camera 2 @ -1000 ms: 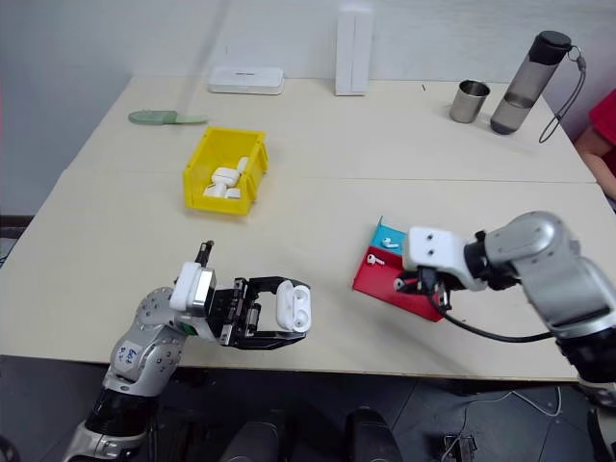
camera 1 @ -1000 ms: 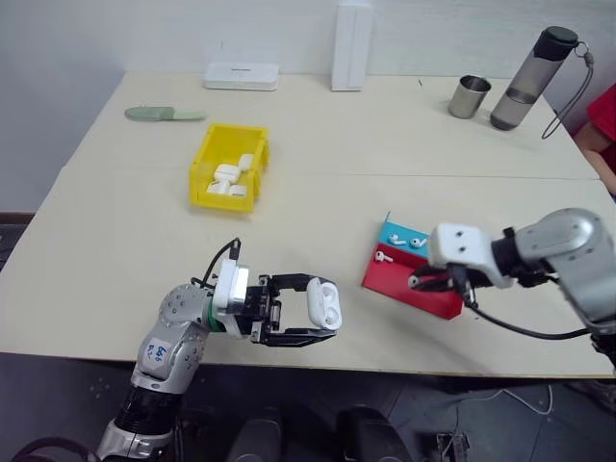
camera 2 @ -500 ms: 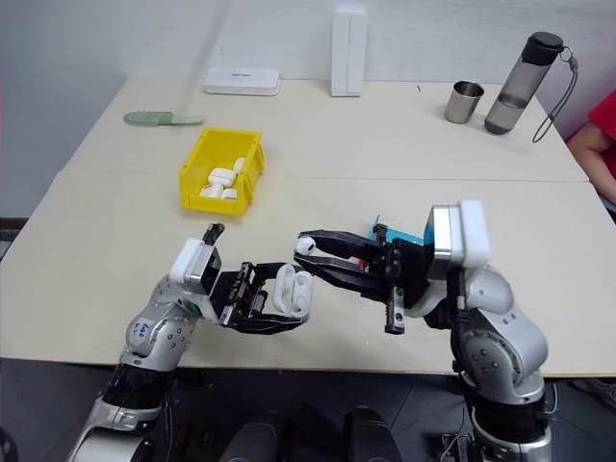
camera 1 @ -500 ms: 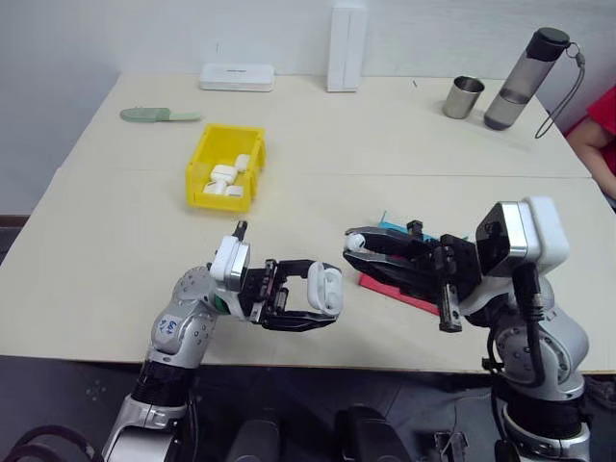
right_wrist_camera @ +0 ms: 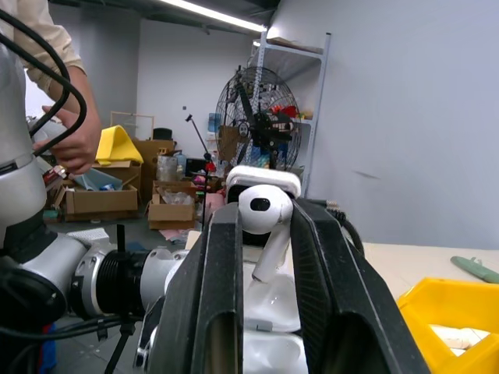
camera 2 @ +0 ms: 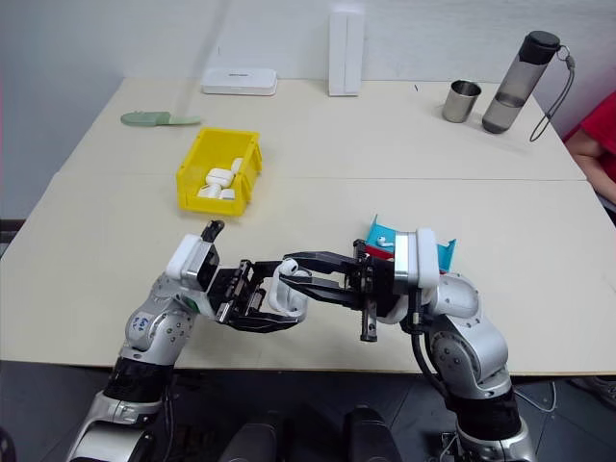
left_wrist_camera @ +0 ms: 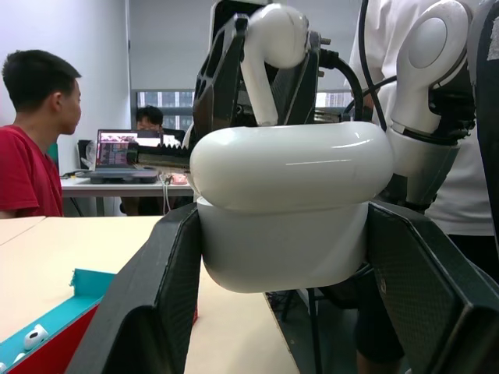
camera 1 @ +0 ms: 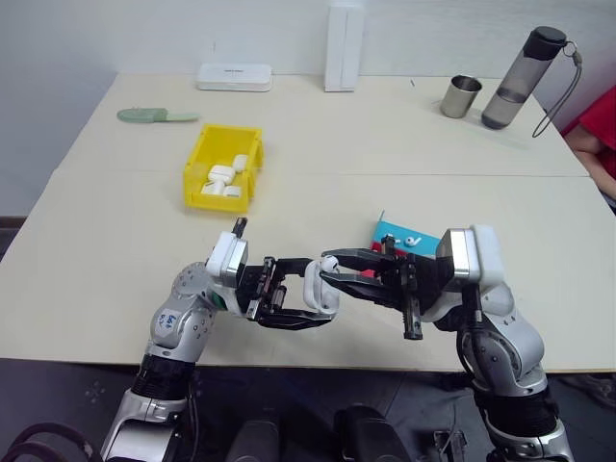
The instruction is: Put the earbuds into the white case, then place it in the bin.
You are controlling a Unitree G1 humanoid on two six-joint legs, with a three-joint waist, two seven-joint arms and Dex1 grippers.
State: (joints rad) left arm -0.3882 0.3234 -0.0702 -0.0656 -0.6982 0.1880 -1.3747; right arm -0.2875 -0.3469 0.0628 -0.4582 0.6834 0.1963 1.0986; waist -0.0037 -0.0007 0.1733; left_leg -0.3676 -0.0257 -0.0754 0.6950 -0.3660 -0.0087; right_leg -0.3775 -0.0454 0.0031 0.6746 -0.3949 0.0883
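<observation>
Beside the bin (camera 1: 223, 166), green object (camera 1: 158, 115); behind, flat box (camera 1: 234, 76).

One yellow bin (camera 1: 222, 166), one red and blue tray (camera 1: 395, 234), one metal cup (camera 1: 461, 96), one bottle (camera 1: 520, 77).

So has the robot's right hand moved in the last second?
Yes. The right gripper has swung away from the red and blue tray towards the white case in the left gripper, and holds an earbud in its fingers.

Glossy white plastic case (left_wrist_camera: 288, 206)
</observation>
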